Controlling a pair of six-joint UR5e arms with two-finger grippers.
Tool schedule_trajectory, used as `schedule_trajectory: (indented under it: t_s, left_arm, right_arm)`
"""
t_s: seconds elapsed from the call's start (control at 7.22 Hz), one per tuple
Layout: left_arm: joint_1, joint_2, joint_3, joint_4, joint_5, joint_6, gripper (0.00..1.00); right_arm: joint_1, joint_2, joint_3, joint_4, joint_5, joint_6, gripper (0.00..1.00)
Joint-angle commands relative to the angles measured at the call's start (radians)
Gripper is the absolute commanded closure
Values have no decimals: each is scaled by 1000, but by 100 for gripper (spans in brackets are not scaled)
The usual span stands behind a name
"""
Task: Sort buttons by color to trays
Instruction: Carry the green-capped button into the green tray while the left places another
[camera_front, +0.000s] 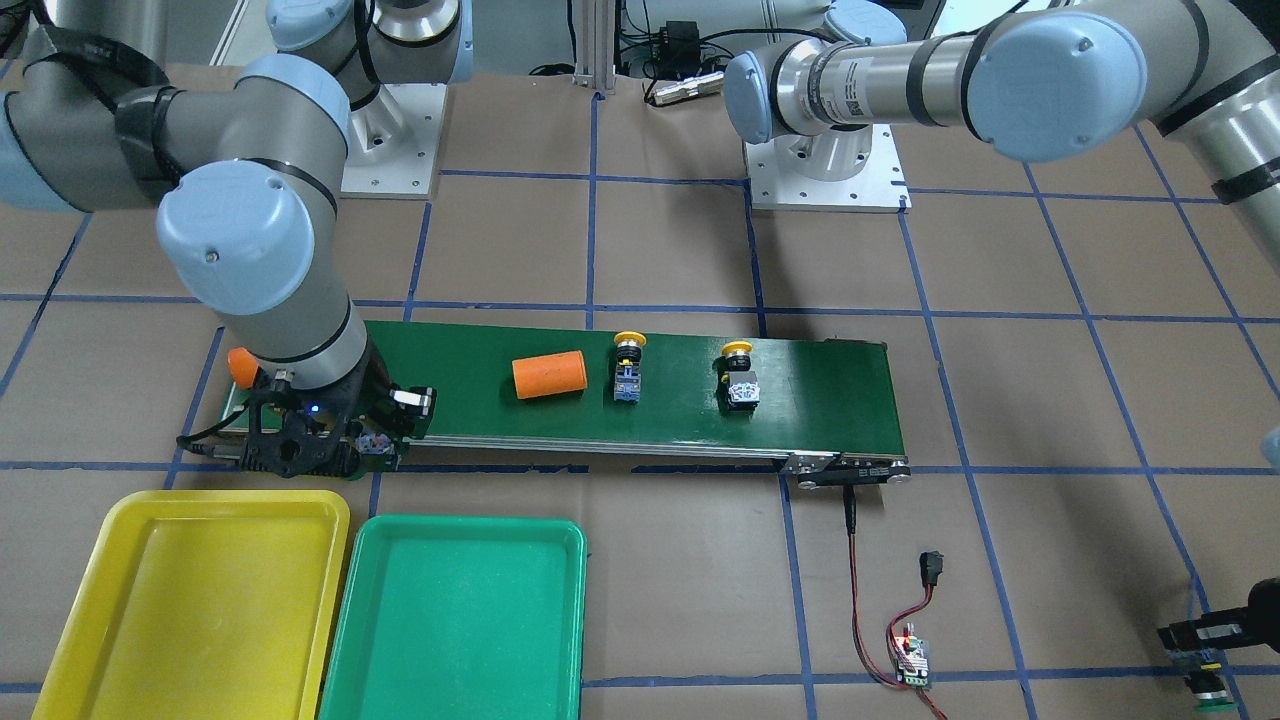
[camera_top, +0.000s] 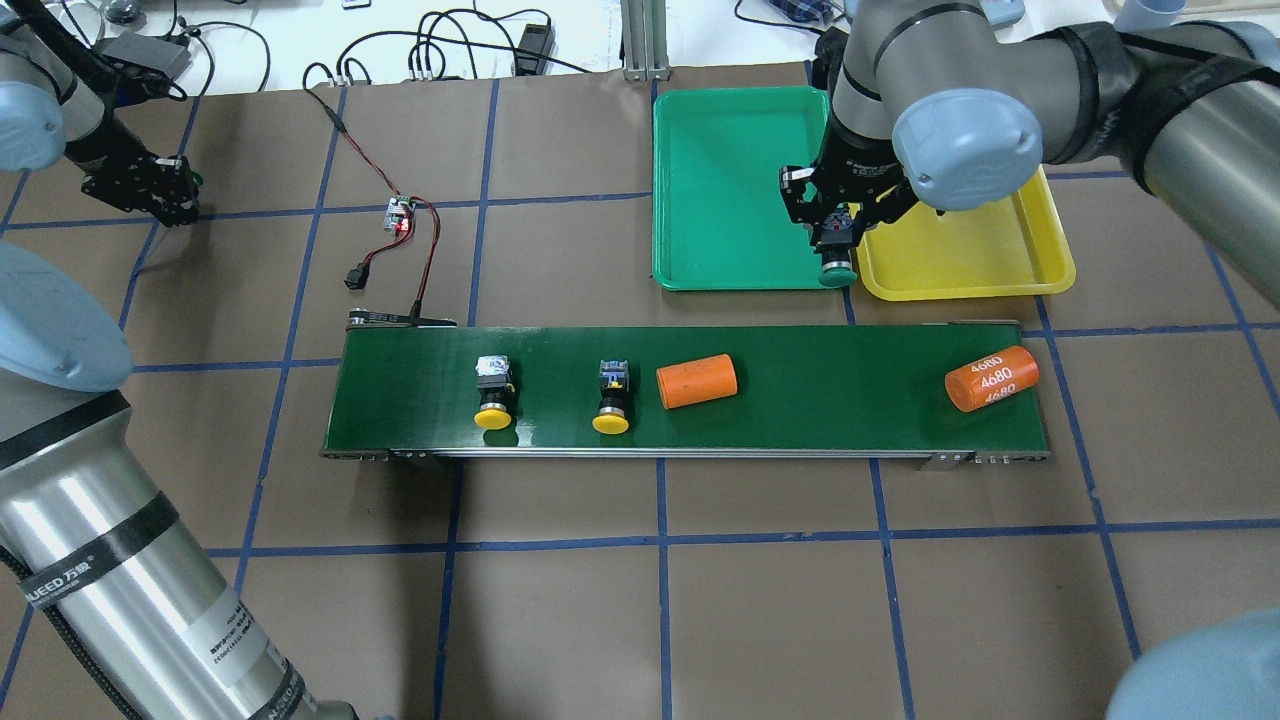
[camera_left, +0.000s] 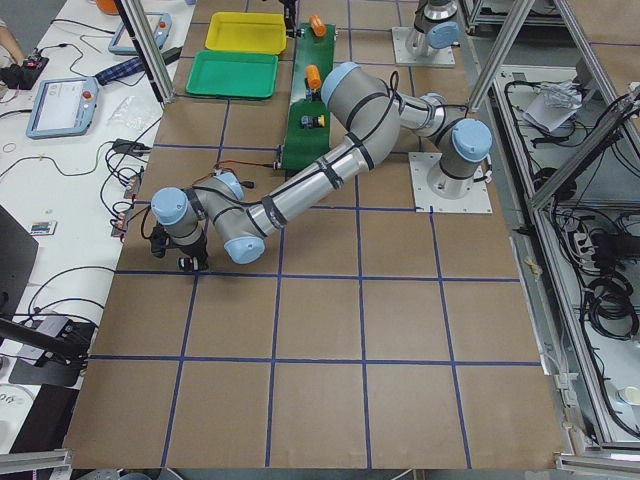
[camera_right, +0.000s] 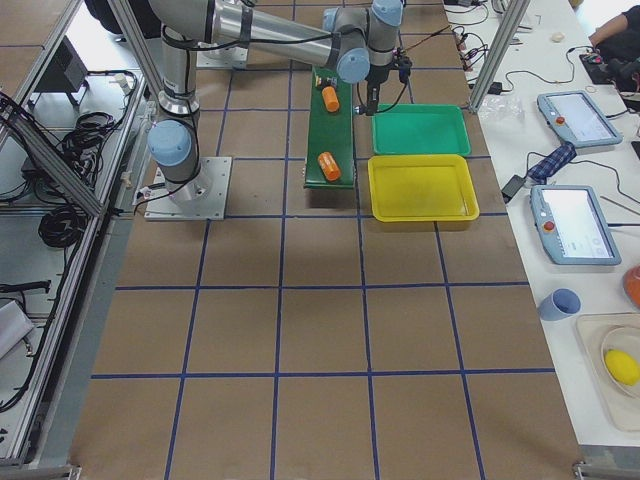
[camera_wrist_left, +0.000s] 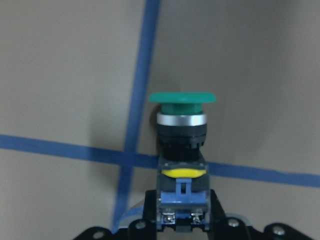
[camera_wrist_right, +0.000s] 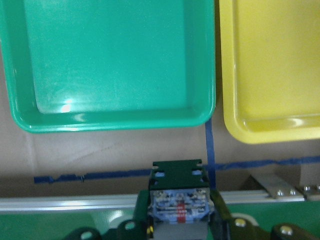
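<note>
Left wrist, gripper: the left gripper (camera_wrist_left: 182, 220) is seen at bottom centre, clamped on the blue-grey block of the left-held green button (camera_wrist_left: 182, 135).
Left wrist, button: its green cap is pointed away from the gripper, over brown paper (camera_wrist_left: 60, 75) crossed by blue tape lines (camera_wrist_left: 145, 50). Whether the paper is touched cannot be told.
Right wrist, gripper: the right gripper (camera_wrist_right: 178, 220) is clamped on the right-held green button (camera_wrist_right: 178, 207). Only the button's contact block is shown, at bottom centre.
Right wrist, trays: the green tray (camera_wrist_right: 110, 65) is seen at upper left and the yellow tray (camera_wrist_right: 270, 70) at upper right, side by side.
Overhead, held buttons: the cap of the right-held green button is seen at the green tray's lower right corner, above the conveyor belt (camera_top: 830, 390). The left gripper is found at upper left, well apart from the conveyor belt.
Overhead, belt: the left yellow button (camera_top: 493, 395) and the middle yellow button (camera_top: 612, 398) are laid on their sides, caps toward the bottom edge. The plain orange cylinder (camera_top: 697, 381) is just right of them, and the marked orange cylinder (camera_top: 992, 378) is at the right end.
Front-facing: the right gripper is seen at the conveyor belt's left end, the trays at lower left and the left gripper in the lower right corner.
Side views: both grippers are shown too small for their grip to be judged.
</note>
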Motion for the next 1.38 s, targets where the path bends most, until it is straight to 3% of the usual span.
schedule_trajectory:
  t_s: [0.0, 0.14, 0.42, 0.83, 0.97, 1.11, 1.25]
  left_arm:
    - [-139, 257, -268, -84, 4, -187, 100]
    - [-187, 391, -452, -55, 1, -209, 100]
    - [-259, 581, -715, 62, 0, -250, 100]
    - [-345, 713, -959, 131, -5, -326, 100]
    - [-385, 701, -974, 196, 1, -326, 100]
    - [-422, 719, -981, 199, 6, -332, 100]
    - [-431, 720, -981, 199, 6, -335, 65]
  right_arm:
    - [-1, 115, -40, -188, -2, -3, 100]
    - [-1, 165, -42, -257, -3, -4, 100]
    - [-1, 209, -40, -305, -6, -6, 100]
    - [-2, 232, -26, -300, -6, -6, 96]
    - [-7, 233, -28, -299, -3, -10, 76]
    - [-14, 231, -28, -299, -2, -10, 28]
    - [-14, 225, -28, -299, -2, -12, 11]
